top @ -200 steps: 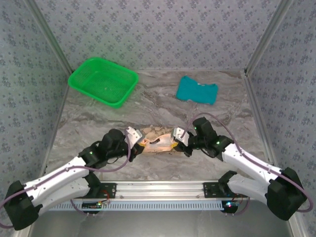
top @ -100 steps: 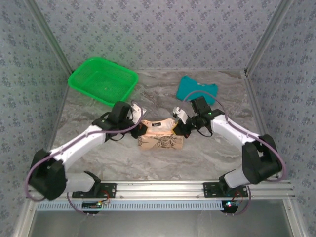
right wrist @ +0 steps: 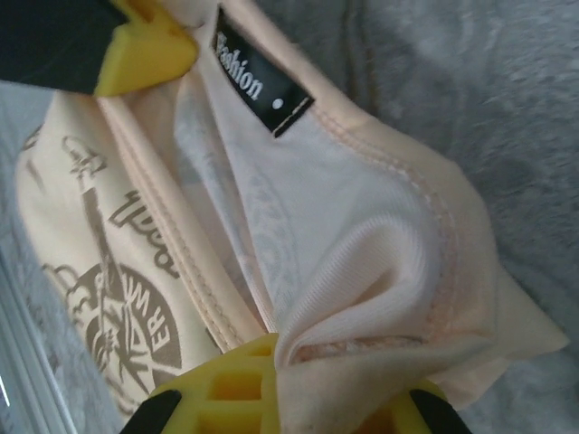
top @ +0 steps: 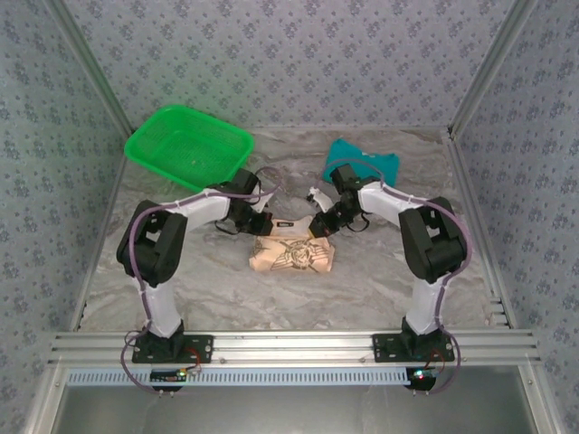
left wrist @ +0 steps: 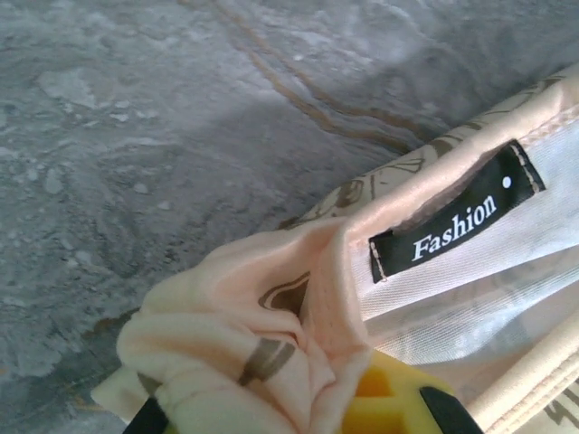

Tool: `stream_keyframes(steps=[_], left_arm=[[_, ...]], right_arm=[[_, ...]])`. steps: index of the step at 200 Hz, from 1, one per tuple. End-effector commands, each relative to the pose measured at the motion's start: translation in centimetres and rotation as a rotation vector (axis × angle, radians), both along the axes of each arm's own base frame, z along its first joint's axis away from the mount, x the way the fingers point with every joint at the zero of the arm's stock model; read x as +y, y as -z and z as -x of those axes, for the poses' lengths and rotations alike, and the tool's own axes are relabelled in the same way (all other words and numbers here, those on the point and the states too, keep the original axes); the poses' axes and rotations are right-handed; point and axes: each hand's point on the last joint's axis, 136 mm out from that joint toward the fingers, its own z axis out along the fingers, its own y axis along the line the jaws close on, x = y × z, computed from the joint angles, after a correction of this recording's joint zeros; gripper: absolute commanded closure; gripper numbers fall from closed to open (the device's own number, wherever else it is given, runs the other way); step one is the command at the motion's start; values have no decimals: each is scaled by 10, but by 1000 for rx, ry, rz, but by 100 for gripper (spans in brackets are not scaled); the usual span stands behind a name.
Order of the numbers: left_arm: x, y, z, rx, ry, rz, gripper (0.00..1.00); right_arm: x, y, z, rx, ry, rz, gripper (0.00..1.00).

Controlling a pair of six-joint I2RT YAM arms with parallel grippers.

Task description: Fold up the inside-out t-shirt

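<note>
The t-shirt (top: 291,258) is judged nearly folded; its cloth is pinched between the closed left fingers (left wrist: 384,407) and right fingers (right wrist: 222,384), not yet released.

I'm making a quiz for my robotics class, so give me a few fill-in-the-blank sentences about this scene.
The black label inside the t-shirt reads ____.
The basket at the far left is coloured ____.
Both arms' jaws pinch the ____.
Missing words: Fashion; green; t-shirt.
</note>
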Motion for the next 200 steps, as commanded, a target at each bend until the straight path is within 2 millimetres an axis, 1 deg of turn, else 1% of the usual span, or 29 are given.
stream_keyframes(steps=[1, 10, 21, 28, 31, 36, 40, 49, 58, 66, 77, 84, 87, 94, 101, 103, 110, 114, 116, 121, 128, 133, 145, 154, 161, 171, 180, 187, 200], left_arm=[[20, 14, -9, 30, -106, -110, 73], [21, 13, -8, 42, -113, -117, 67], [25, 2, -12, 21, -129, -127, 59], [28, -10, -16, -5, -139, -133, 51], [30, -16, -18, -22, -147, -135, 45], [33, -28, -22, -51, -159, -137, 36], [34, -39, -25, -76, -164, -131, 32], [37, -63, -30, -126, -174, -108, 32], [41, -88, -35, -175, -193, -89, 32], [43, -108, -36, -209, -207, -74, 32], [41, -128, -32, -226, -218, -39, 33], [38, -134, -27, -221, -226, -11, 34], [38, -132, -20, -194, -229, -14, 36], [32, -132, -12, -169, -227, 16, 38], [22, -129, 2, -137, -204, 45, 40], [17, -130, 1, -145, -198, 62, 40], [4, -126, 11, -140, -176, 88, 40], [-3, -124, 17, -132, -164, 107, 39], [-8, -122, 20, -126, -157, 121, 39], [-15, -118, 27, -106, -151, 154, 39], [-22, -114, 28, -97, -171, 191, 42], [-25, -111, 29, -99, -186, 202, 43], [-22, -99, 26, -126, -217, 174, 49], [-15, -87, 26, -146, -237, 122, 54], [-9, -77, 27, -156, -255, 93, 56], [-3, -63, 27, -175, -274, 72, 58], [2, -51, 28, -192, -280, 57, 58], [7, -42, 32, -194, -281, 35, 58], [10, -29, 39, -217, -245, 14, 58]], right_arm=[[-15, 24, -4, 100, 102, 115, 97], [-16, 28, -4, 117, 122, 128, 93], [-18, 28, -5, 109, 150, 127, 81], [-18, 26, -3, 102, 163, 125, 73], [-17, 23, -8, 81, 172, 110, 71], [-15, 18, -8, 72, 178, 93, 70], [-14, 12, -8, 65, 179, 77, 69], [-12, -1, -11, 46, 187, 55, 64], [-9, -16, -13, 15, 191, 40, 57], [-10, -30, -17, -26, 205, 44, 55], [-15, -47, -24, -91, 247, 68, 54], [-21, -56, -29, -135, 288, 99, 53], [-24, -59, -30, -150, 306, 111, 53], [-26, -67, -30, -187, 331, 131, 52], [-28, -72, -30, -223, 362, 150, 52], [-28, -74, -30, -232, 372, 151, 52], [-26, -77, -26, -257, 393, 158, 53], [-21, -83, -26, -278, 402, 140, 55], [-21, -77, -20, -272, 403, 147, 56], [-19, -77, -18, -290, 436, 143, 59], [-20, -82, -21, -342, 524, 146, 66], [-19, -87, -22, -362, 593, 135, 68], [-15, -98, -29, -405, 702, 85, 70], [-7, -100, -32, -441, 723, 43, 70], [2, -99, -33, -457, 722, -6, 71], [17, -94, -34, -467, 712, -79, 77], [31, -84, -32, -491, 663, -107, 82], [35, -74, -30, -507, 647, -94, 85], [42, -58, -24, -536, 618, -76, 89]])
